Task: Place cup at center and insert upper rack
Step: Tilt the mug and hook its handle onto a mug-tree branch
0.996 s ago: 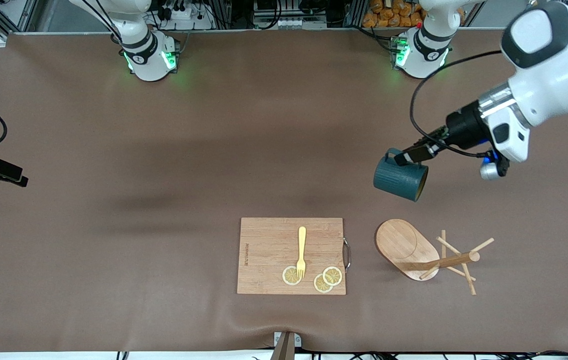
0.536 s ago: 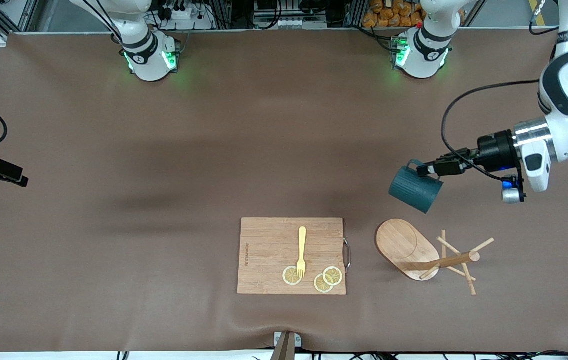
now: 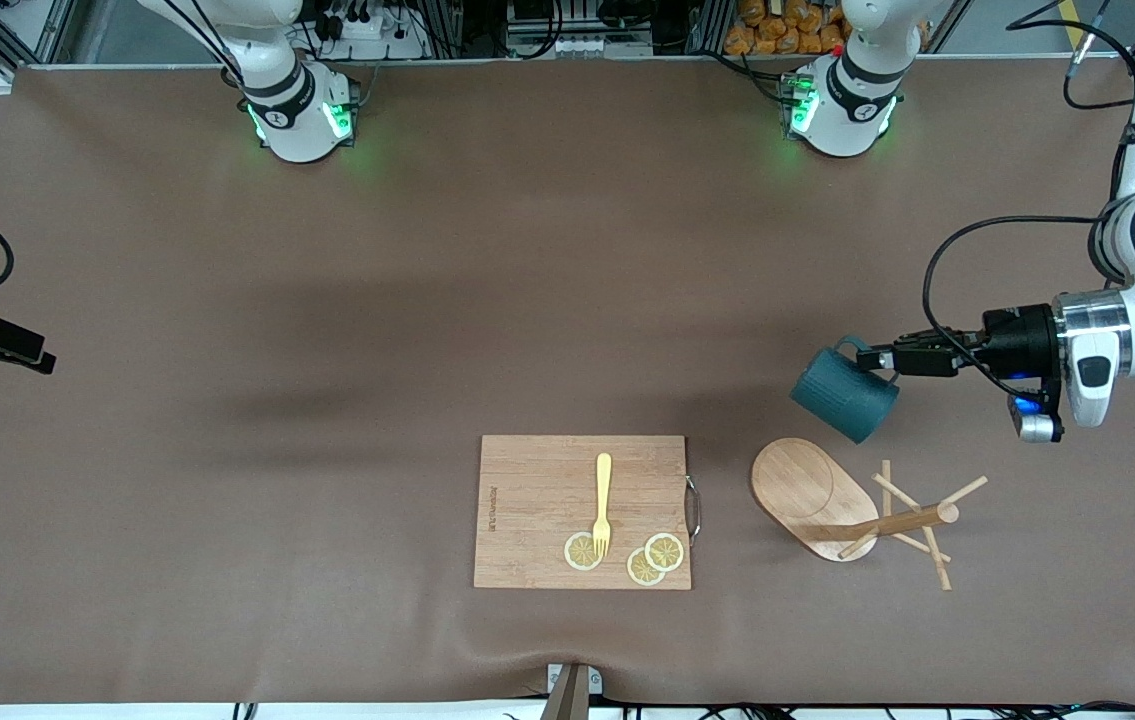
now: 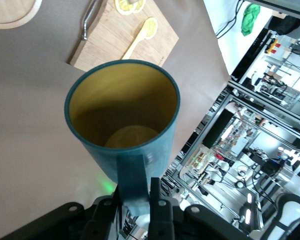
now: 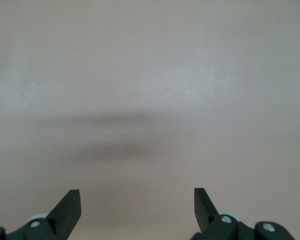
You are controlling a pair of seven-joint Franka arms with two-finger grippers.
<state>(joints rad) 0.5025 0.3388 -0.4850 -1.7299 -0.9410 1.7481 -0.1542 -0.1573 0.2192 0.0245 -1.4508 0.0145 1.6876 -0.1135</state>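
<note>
We were in the cup-placing step: our left gripper (image 3: 889, 359) was clamped on the handle of the ribbed teal mug (image 3: 843, 393), holding it tilted in the air over bare mat toward the left arm's end of the table, above the spot just beside the mug tree (image 3: 852, 510), which stood upright on its base. Our right gripper (image 5: 137, 207) waited, fingers spread wide and empty, over bare mat. Next, we judged, the mug needed lowering toward the mug tree, still tilted and held by the handle.
</note>
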